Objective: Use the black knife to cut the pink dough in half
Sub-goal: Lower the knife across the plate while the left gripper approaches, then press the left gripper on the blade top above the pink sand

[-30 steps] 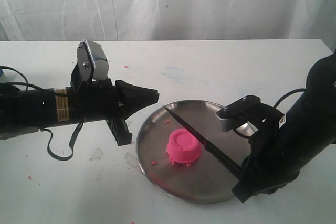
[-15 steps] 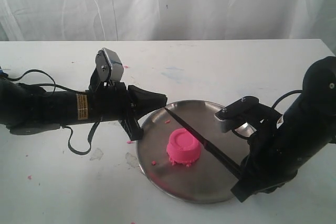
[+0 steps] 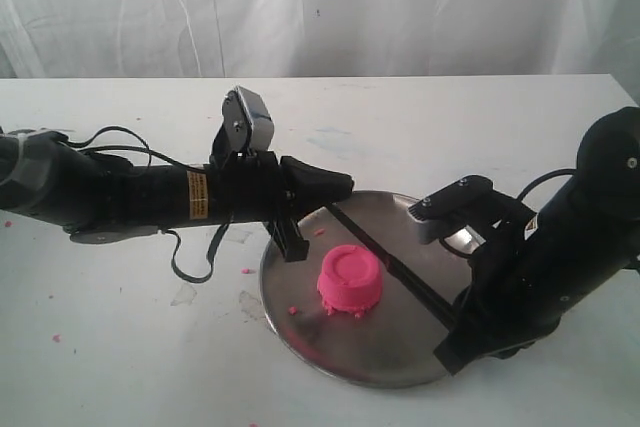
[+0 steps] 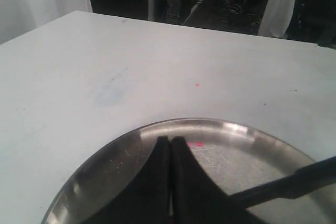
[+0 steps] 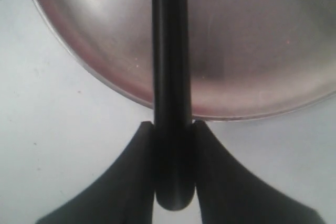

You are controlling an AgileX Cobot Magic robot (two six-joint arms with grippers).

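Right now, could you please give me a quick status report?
Right gripper clamped on black knife. Left gripper shut, over steel plate rim. Pink dough uncut, nothing blocking.

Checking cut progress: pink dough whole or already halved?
Whole. The pink dough sits on the steel plate as one lump with a round flat top and no visible split; the black knife lies beside it.
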